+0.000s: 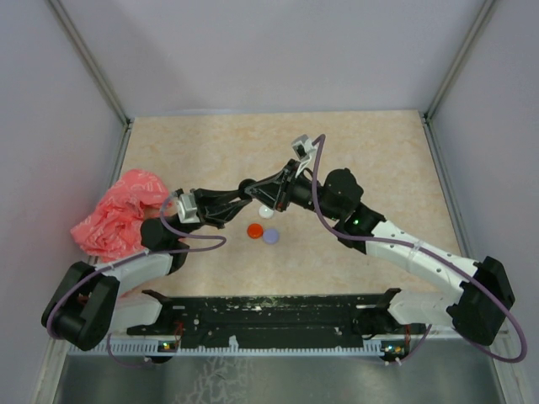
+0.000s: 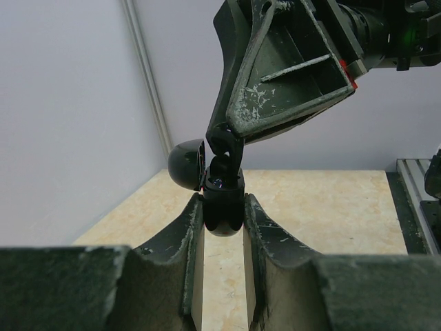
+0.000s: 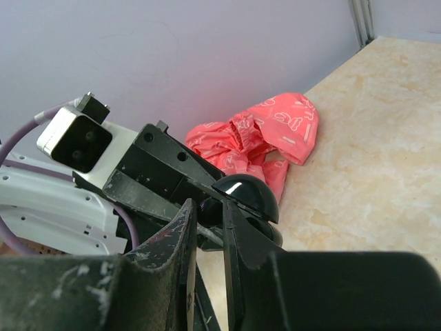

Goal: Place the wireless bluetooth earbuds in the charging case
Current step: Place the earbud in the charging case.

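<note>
My left gripper [image 2: 224, 215] is shut on the lower half of a black rounded charging case [image 2: 224, 205], held upright above the table. The case's domed lid [image 2: 186, 164] hangs open to the left and also shows as the glossy lid [image 3: 249, 195] in the right wrist view. My right gripper [image 2: 224, 141] comes in about level from the right, shut on a black earbud [image 2: 221, 165] that sits at the case's open mouth. In the top view the left gripper [image 1: 246, 188] and right gripper [image 1: 269, 194] meet tip to tip mid-table. Other earbuds are out of view.
A red disc [image 1: 254, 230], a lilac disc [image 1: 271, 236] and a white disc [image 1: 266, 212] lie on the beige table [image 1: 379, 151] just below the grippers. A crumpled pink bag [image 1: 118, 215] sits at the left edge. Grey walls enclose three sides.
</note>
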Controlling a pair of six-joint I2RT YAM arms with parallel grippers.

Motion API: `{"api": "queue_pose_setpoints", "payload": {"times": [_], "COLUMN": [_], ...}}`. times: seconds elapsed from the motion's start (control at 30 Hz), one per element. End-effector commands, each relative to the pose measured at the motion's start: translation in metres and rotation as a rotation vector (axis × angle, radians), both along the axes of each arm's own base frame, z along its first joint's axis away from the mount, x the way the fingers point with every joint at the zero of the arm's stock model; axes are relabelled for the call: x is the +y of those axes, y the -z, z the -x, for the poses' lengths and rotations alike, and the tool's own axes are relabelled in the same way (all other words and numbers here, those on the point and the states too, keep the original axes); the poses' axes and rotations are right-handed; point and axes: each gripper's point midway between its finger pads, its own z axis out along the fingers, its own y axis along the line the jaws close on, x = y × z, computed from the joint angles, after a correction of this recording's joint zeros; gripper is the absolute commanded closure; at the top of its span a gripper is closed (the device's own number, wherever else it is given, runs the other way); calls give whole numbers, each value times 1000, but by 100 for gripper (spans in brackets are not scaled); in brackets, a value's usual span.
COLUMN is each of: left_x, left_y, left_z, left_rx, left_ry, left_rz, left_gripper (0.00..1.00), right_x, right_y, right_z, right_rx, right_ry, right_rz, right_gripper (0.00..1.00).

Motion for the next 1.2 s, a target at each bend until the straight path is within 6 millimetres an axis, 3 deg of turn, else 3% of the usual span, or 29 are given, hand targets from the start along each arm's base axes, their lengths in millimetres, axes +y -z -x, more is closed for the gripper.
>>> {"api": "queue_pose_setpoints", "payload": {"times": [0.0,0.4,0.9,1.17], "left_x": [15,12,3,7], "left_y": [-54,-47,-36,-41], "left_z": [34,31,33,38], "left_rx": [-258,-255,-200,-200], "left_ry": [11,17,90,87], "left_rz": [136,114,79,101], "left_gripper": [100,100,100,100], "right_x": [-3,-7,-4,-10], "right_y": [7,26,20,23], "right_z": [-6,-22,-22,-24], "right_rx": [25,125,75,60], "right_ry": [42,136,114,141], "right_rz": [28,77,108,118], "right_gripper": [92,92,80,78]}}
